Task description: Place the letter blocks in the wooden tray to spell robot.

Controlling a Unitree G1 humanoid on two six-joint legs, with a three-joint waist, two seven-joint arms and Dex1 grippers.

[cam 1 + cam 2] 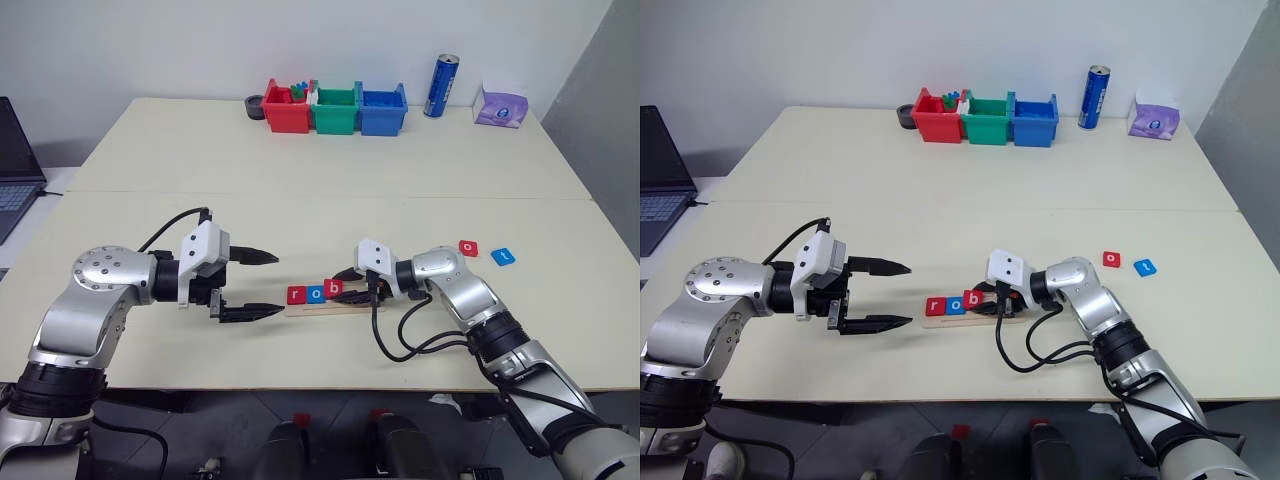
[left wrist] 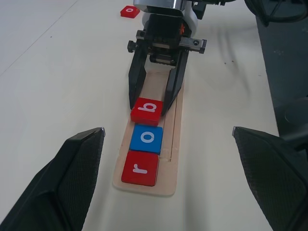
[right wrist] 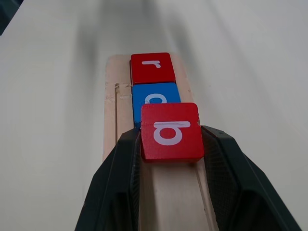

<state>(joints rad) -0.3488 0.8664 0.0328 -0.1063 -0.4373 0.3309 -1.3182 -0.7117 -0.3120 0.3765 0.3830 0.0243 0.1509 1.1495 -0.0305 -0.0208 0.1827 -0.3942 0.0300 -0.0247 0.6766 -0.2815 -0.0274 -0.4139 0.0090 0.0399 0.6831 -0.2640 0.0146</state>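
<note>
The red b block [image 3: 171,131] is gripped by the right gripper [image 2: 153,103] over the wooden tray [image 2: 168,159], beside the o block [image 2: 147,138]; the left gripper [image 1: 262,284] is left wide open, empty.

A pale wooden tray [image 2: 171,159] with a lengthwise groove lay flat on the table, a red r tile [image 2: 140,168] at its end and a blue o tile [image 2: 147,138] touching it. A red b tile [image 3: 171,131] sat next in line, its near edge tilted up over the o and its sides pinched between two black fingers. A second red o tile [image 1: 469,248] and a blue t tile [image 1: 503,256] lay flat on the table just beside each other, well apart from the tray.
</note>
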